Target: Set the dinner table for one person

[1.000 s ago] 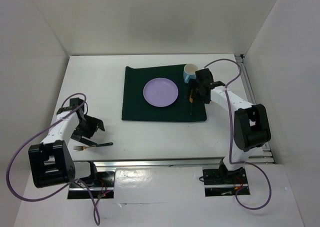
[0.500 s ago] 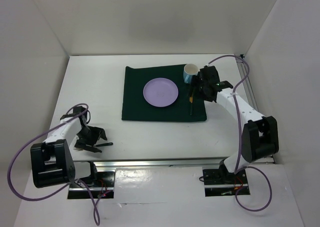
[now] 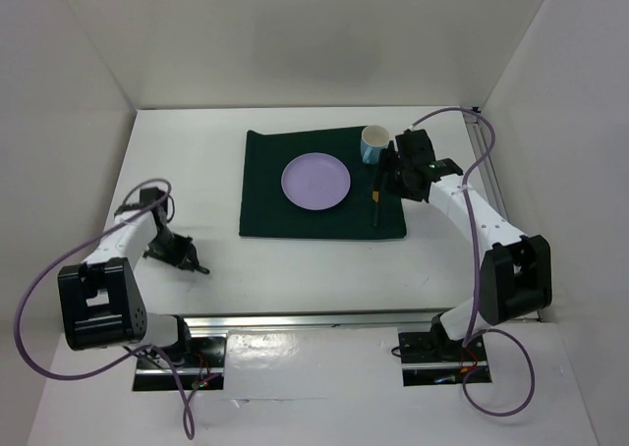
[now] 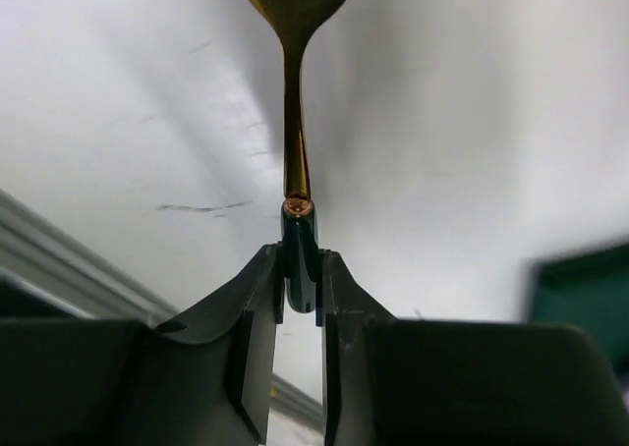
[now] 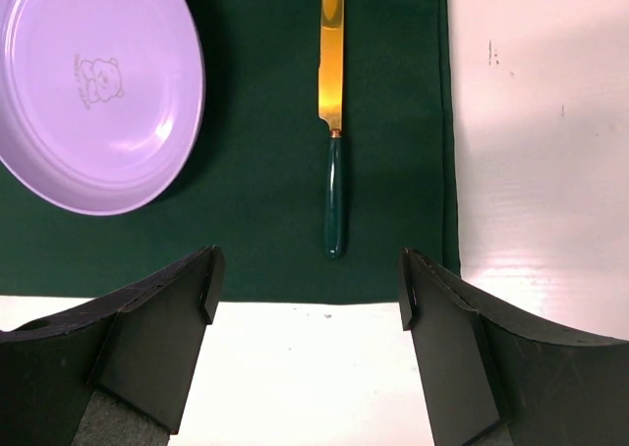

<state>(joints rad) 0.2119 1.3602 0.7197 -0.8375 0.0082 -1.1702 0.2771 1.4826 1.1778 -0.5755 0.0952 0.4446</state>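
- Two arms reach over the white desk [image 3: 197,171], which fills the floor of the walled enclosure; the left arm [image 3: 123,235] is over its near-left part, and the right arm [image 3: 472,205] stretches to the far right.
- The left jaws are clenched on the dark green handle of a gold utensil [image 4: 296,122]; the wrist view shows the handle end pinched between them and the gold neck running away over bare desk; its head is cut off by the frame, but the tines seen earlier from above show that it is a fork.
- A dark green mat [image 3: 265,200] lies flat on the desk, toward the far side and right of centre, well apart from the left jaws.
- A lilac plate [image 3: 314,182] sits on the mat near its middle; a small bear print shows inside it.
- A gold knife [image 5: 333,122] lies on the mat just right of the plate, apart from it; its blade points away and its green handle points toward the mat's near edge.
- A pale cup [image 3: 373,138] stands upright at the mat's far-right corner.
- The right jaws are released and spread wide; they hang above the mat's right side, near the knife, grasping nothing.
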